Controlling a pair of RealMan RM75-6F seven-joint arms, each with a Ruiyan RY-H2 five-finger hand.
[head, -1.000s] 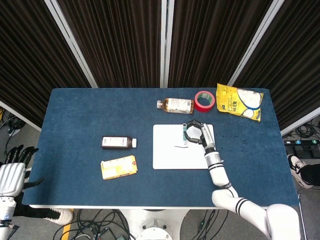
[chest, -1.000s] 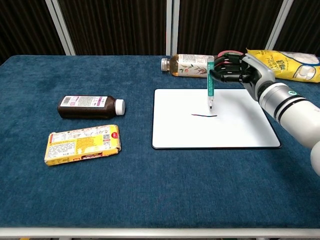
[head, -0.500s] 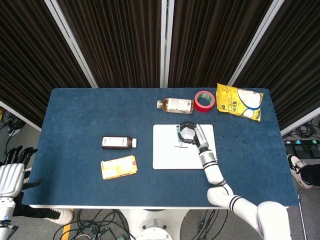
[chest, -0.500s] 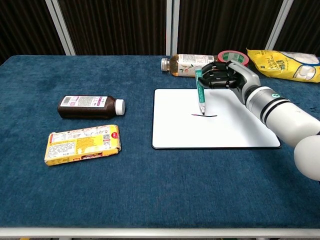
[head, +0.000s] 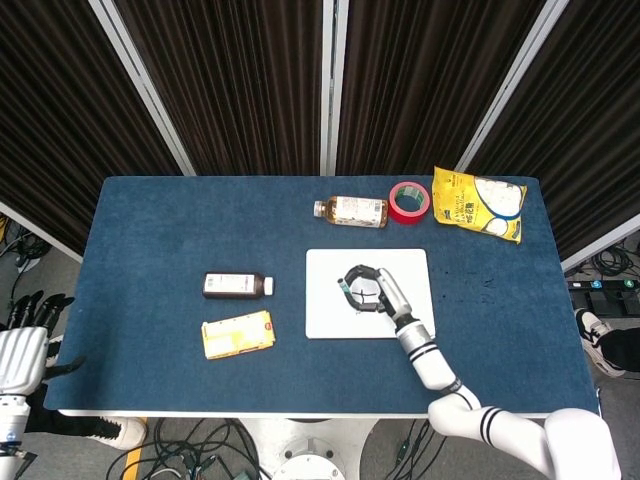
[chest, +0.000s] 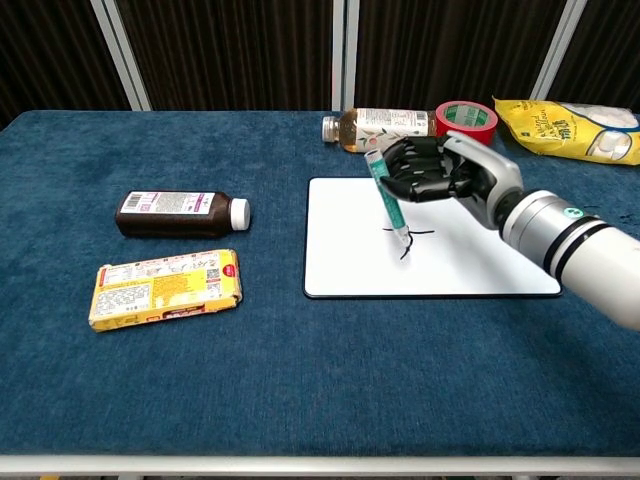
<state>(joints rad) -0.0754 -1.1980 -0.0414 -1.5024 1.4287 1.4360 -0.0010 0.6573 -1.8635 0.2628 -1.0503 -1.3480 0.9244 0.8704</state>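
Right hand: we see our right hand (chest: 440, 170) clamped on the green marker (chest: 387, 205), tilted, tip on the whiteboard (chest: 480, 270) beside a dark stroke.
Left hand: our left hand (head: 22, 345) hangs off the counter (chest: 300, 380) edge, fingers apart, holding nothing.
Nearby: tea bottle (chest: 380, 128) behind the board.

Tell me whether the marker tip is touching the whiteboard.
Touching. In the chest view the marker, gripped by the right hand, has its tip on the whiteboard, at the drawn line.
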